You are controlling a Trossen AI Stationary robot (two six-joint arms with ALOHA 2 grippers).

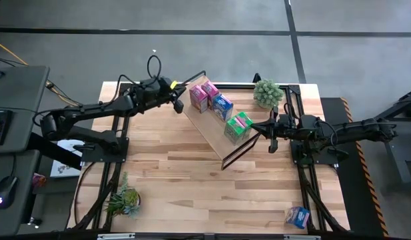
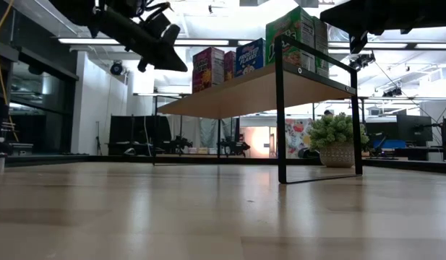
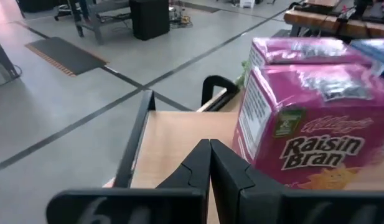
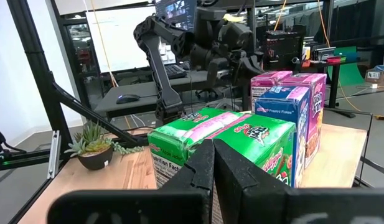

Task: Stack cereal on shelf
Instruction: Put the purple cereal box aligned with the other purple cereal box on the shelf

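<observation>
The shelf (image 1: pixel 215 137), a light-wood board on black frame ends, stands slantwise on the table's far middle (image 2: pixel 244 92). On it stand two pink cartons (image 1: pixel 202 95), a blue one (image 1: pixel 222 106) and green ones (image 1: pixel 238 127). A further blue carton (image 1: pixel 298 217) lies near the table's near right corner. My left gripper (image 1: pixel 179 105) is shut, hovering at the shelf's far left end beside the pink Raisin Bran carton (image 3: pixel 304 118). My right gripper (image 1: pixel 257 129) is shut, level with the green cartons (image 4: pixel 241 140) on their right side. My left gripper's shut fingers (image 3: pixel 232 171) stand close against the near lower corner of the pink carton (image 3: pixel 254 155); whether they touch it I cannot tell. My right gripper's shut fingers (image 4: pixel 201 168) point level at the green cartons' side (image 4: pixel 179 162); the fingers hide whether they touch.
A potted plant (image 1: pixel 267 93) stands just behind the shelf's right side, close to my right arm. Another plant (image 1: pixel 123 199) sits at the near left corner. The table's near half (image 1: pixel 192 193) is bare wood. Black frame rails run along both table sides.
</observation>
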